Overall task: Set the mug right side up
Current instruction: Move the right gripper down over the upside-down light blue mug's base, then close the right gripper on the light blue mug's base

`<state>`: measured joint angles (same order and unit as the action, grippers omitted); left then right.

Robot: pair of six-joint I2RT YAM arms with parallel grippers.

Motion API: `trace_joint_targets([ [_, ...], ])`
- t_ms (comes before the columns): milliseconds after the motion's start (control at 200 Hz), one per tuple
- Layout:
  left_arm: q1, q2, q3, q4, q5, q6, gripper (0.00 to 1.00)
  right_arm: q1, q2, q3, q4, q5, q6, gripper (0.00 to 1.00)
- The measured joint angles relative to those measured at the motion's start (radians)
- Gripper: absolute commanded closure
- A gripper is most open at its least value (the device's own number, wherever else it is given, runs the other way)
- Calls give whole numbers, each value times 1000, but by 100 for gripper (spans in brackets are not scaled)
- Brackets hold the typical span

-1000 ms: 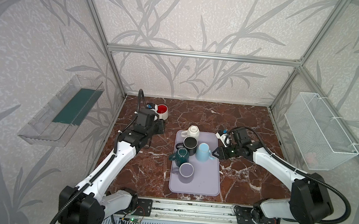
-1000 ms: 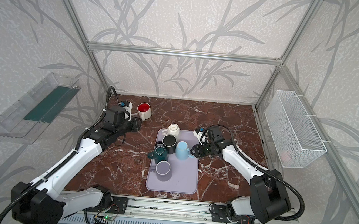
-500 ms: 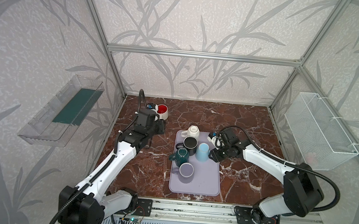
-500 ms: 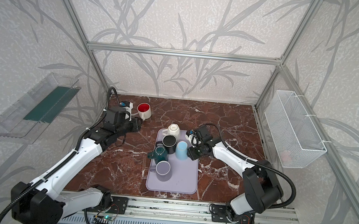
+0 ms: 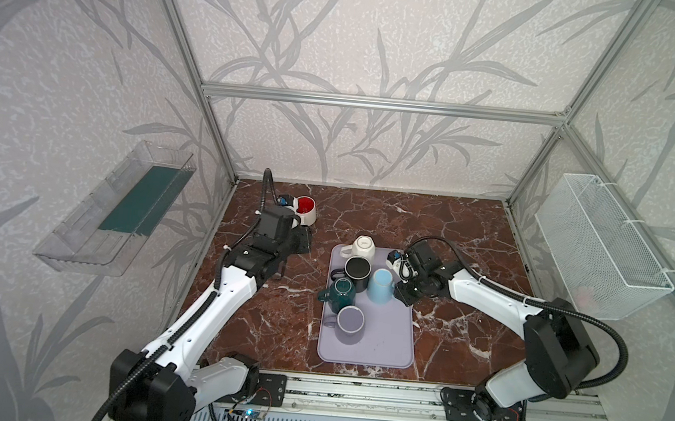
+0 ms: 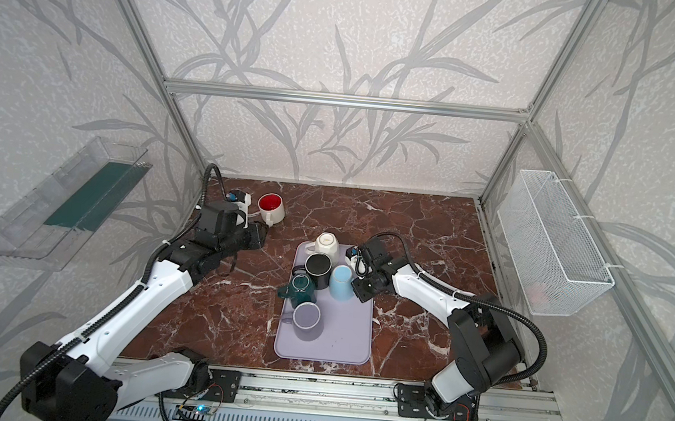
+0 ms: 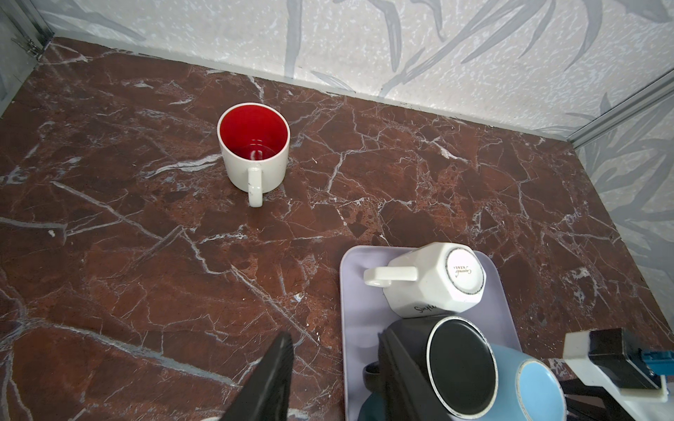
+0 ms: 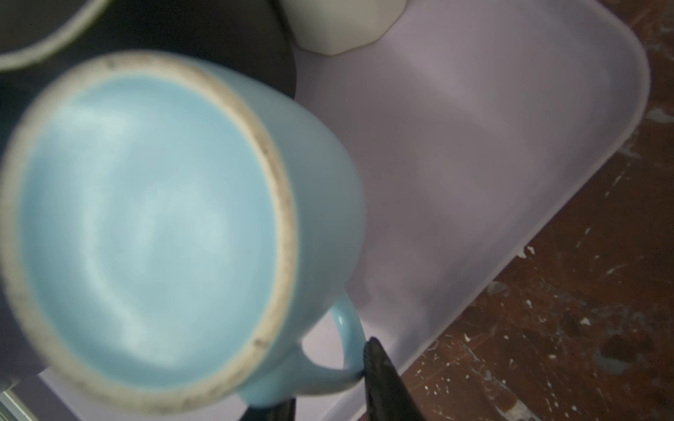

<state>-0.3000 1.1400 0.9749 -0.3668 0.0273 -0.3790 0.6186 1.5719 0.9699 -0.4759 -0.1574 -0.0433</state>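
Right gripper (image 5: pixel 402 295) is in at the light blue mug (image 5: pixel 381 286), which stands bottom-up on the lavender tray (image 5: pixel 378 340), close to the tray's right rim. The mug's handle sticks out toward that rim, and that's where the fingers are. In the right wrist view the handle sits between the two black fingers (image 8: pixel 375 368), and one tip touches the handle's outer curve. The other finger is mostly hidden under the mug (image 8: pixel 146 218), so I can't tell whether the grip is clamped.

It's crowded on the mug's other side. The upturned black mug (image 5: pixel 358 268) sits just beside it, the teal mug (image 5: pixel 339 291) is near on the left, and the white faceted mug (image 5: pixel 363 247) is at the tray's far end. The room is on the right, over the rim onto brown marble tabletop (image 5: pixel 464 314), and toward the bare near half of the tray past the lavender mug (image 5: pixel 350 320).

Left gripper (image 7: pixel 333 339) hangs over the marble, left of the tray, fingers parted with nothing between them. The red-lined white mug (image 7: pixel 253 145) stands upright beyond it.
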Motion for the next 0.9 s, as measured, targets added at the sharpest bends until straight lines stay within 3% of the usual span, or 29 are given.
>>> trace_joint_targets([
  [900,-12,-40,0,-23,-4,-8,58,62,66,76,-17,41,127,72],
])
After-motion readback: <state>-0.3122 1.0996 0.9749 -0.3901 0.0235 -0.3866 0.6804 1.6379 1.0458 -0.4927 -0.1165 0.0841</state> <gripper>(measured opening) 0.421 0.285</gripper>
